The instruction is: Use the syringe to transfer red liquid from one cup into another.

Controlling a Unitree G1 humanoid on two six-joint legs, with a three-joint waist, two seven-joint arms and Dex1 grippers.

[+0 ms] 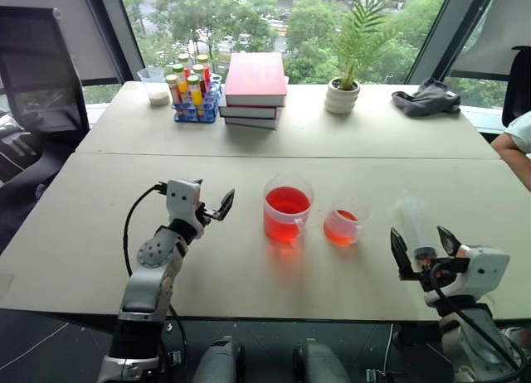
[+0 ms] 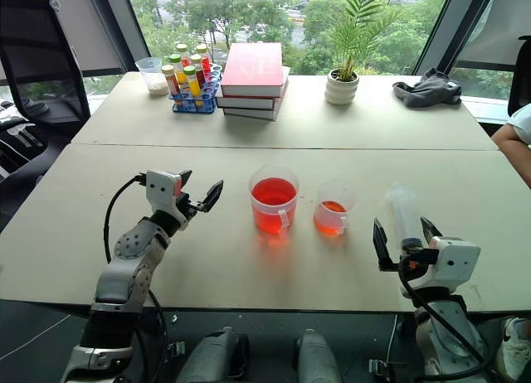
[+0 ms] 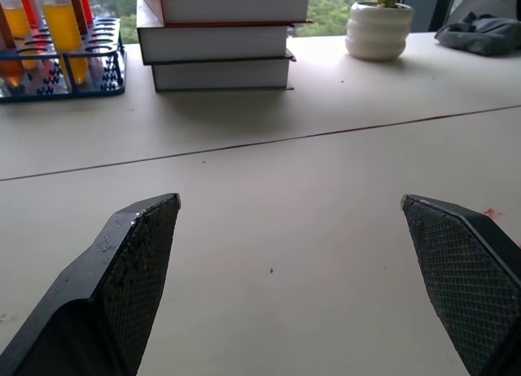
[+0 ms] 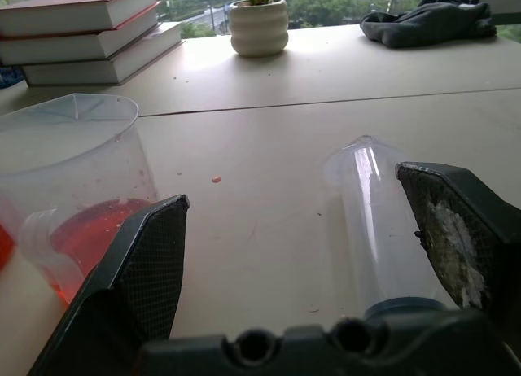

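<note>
Lying flat on the table [image 1: 99, 234], the syringe [image 1: 412, 221] runs lengthwise away from the robot, just right of the handled cup [image 1: 343, 218]. Taller cup [image 1: 287, 210] stands left of that cup; both hold red liquid [image 1: 287, 202]. Right gripper [image 1: 425, 245] level, jaws wide, straddling the syringe's near end. Left gripper [image 1: 209, 205] level, wide, empty, left of the taller cup. Books [image 1: 255, 89], tube rack [image 1: 195, 97] beyond.

Bare table [image 1: 99, 225] lies left of the larger cup [image 1: 287, 210]; the smaller cup [image 1: 344, 219] and syringe [image 1: 414, 224] crowd its right.
</note>
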